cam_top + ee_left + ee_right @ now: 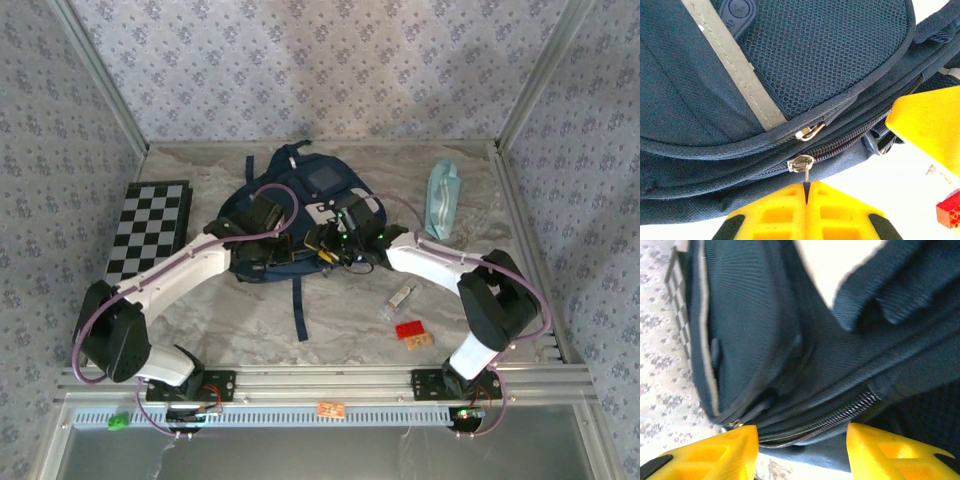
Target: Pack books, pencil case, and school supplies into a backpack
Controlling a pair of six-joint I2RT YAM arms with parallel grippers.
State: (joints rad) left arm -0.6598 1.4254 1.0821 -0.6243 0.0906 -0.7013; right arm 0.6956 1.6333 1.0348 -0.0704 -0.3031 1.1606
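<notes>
The navy backpack [300, 200] lies at the middle of the table with both grippers at its near edge. My left gripper [806, 184] is shut on the metal zipper pull [801, 163] of the backpack [790, 60]; from above it sits at the bag's lower left [280, 252]. My right gripper [802, 442] is open, its yellow fingers [715, 455] straddling the zipper seam of the backpack [755, 340], and it sits at the bag's lower right [330, 245]. The pale teal pencil case [442, 198] lies far right. The small clear school supplies item [398, 298] lies in front. The books are out of view.
A black-and-white checkered board [150, 230] lies left of the bag. A red block [409, 328] and an orange tag [421, 342] sit near the front right. A long dark strap [299, 310] trails toward the front. Metal rails edge the table.
</notes>
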